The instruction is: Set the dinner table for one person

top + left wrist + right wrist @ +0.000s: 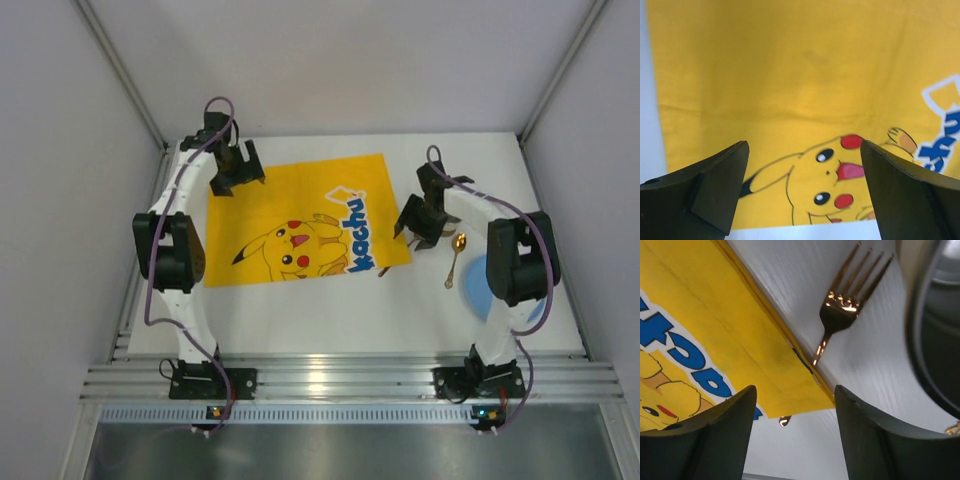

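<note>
Writing: only the yellow cloth mat (300,210) has any. Blue letters with a white outline run along its right edge in the top view and read "kachu", with a mark like "!" after them. The start of the word can't be read. A Pikachu face is printed mid-mat. In the left wrist view the face sits lower centre and the blue letters are cut off at the right edge. No brands or labels readable on the arms.

The bench (330,320) is white and plain, fills the middle of the top view and carries everything. It lies under both arms.

The left end effector (235,178) is at the upper left of the top view, over the mat's upper left corner. Its fingers (705,200) are apart with nothing between, and a white bench strip (647,125) shows at the left frame edge.

The right end effector (420,232) is at centre right, over the mat's right edge. Its fingers (710,430) are apart and empty, with the mat's corner and the fork beyond them.

A gold fork (840,315) lies on the bench at upper centre of the right wrist view, with its handle running under the mat edge. A gold spoon (456,258) lies on the bench just right of the right end effector. A blue plate (478,280) is beside it, partly hidden by the arm.
</note>
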### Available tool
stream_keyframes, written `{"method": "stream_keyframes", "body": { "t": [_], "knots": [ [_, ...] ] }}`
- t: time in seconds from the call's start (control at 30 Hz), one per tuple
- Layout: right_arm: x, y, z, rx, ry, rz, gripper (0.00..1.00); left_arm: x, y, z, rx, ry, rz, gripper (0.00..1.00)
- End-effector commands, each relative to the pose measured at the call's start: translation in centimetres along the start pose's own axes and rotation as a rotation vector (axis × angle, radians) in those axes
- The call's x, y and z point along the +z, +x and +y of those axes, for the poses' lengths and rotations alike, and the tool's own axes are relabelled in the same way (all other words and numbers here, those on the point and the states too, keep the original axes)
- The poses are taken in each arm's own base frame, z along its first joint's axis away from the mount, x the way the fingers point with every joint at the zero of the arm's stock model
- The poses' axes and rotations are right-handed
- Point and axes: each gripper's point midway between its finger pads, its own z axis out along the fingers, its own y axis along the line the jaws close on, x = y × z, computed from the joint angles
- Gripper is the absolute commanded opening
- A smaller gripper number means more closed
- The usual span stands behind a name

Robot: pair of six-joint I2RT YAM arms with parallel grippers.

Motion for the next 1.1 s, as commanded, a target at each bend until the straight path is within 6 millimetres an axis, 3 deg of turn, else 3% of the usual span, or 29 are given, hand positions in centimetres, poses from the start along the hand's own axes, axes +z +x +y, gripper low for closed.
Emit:
{"method": "stream_keyframes", "body": {
  "t": [0.0,0.07,0.23,0.37,0.73,1.07],
  "knots": [
    [0.1,-2.9,1.5,0.024,0.000,-0.079,0.59,-3.7,1.4,-3.5,0.017,0.108,-0.037,0.99],
    [0.3,-3.6,1.3,0.038,0.011,-0.092,0.52,-4.6,2.2,-4.3,0.028,0.132,-0.043,0.99],
    [-0.2,-5.4,0.9,0.084,0.003,-0.130,0.51,-6.3,3.7,-3.7,0.034,0.134,-0.054,0.98],
    [-0.2,-5.5,0.2,0.087,0.017,-0.128,0.49,-6.3,4.1,-3.0,0.044,0.110,-0.058,0.99],
    [2.6,-3.3,-1.5,0.046,0.150,-0.070,0.42,-5.2,4.6,-3.6,0.035,0.135,-0.017,0.98],
    [4.4,-1.5,-3.4,-0.013,0.270,-0.021,0.15,-5.7,4.8,-2.8,0.042,0.108,-0.032,0.98]
  ]
}}
